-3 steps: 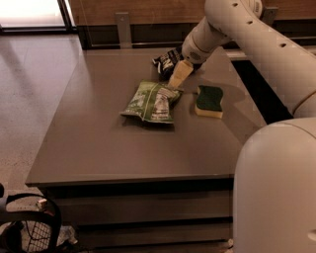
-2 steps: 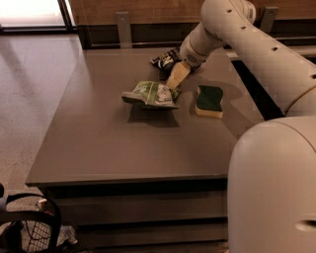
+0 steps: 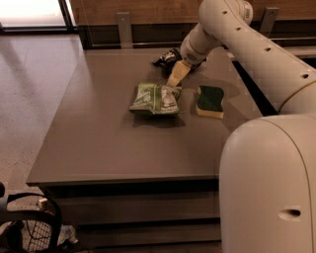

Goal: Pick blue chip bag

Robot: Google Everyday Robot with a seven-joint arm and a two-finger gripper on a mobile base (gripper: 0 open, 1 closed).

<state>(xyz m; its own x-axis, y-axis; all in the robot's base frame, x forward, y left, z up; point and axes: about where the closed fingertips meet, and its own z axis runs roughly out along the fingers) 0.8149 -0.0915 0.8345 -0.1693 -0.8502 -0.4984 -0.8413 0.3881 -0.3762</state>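
- Where the camera view looks down on the dark grey table (image 3: 98,143), the blue chip bag (image 3: 164,57) lies close to the far edge, at about 12 o'clock from the table's middle. It shows as a small, crumpled dark bundle with pale markings.
- The gripper (image 3: 174,81) hangs just beside that bag, at about 5 o'clock from it, with its tan tip slanting down toward 7 o'clock.
- Whether the gripper is spread or pressed together cannot be told from this angle, nor whether it touches the blue chip bag, whose right side is hidden behind the wrist.
- The green-and-white snack bag (image 3: 155,99) lies tilted, its near edge raised, near the table's middle, at 6 o'clock from the blue chip bag. The gripper's tip is at this bag's far right corner, at about 1 o'clock of it; contact there cannot be judged.
- The sponge (image 3: 211,100) rests at 3 o'clock from the green-and-white snack bag, apart from it, with its green face up and a yellow layer showing along the near edge.
- The white arm (image 3: 256,44) rises from the robot's body (image 3: 269,188) at 4 o'clock in the picture, passes over the table's right side, bends near 1 o'clock and comes down to the gripper.
- Behind the table, at 12 o'clock, runs a wooden wall panel (image 3: 148,11) with a grey upright post (image 3: 123,27) before it.
- A pale glossy floor (image 3: 29,99) fills the 9 o'clock side, and a black wire basket (image 3: 29,232) sits at 7 o'clock.
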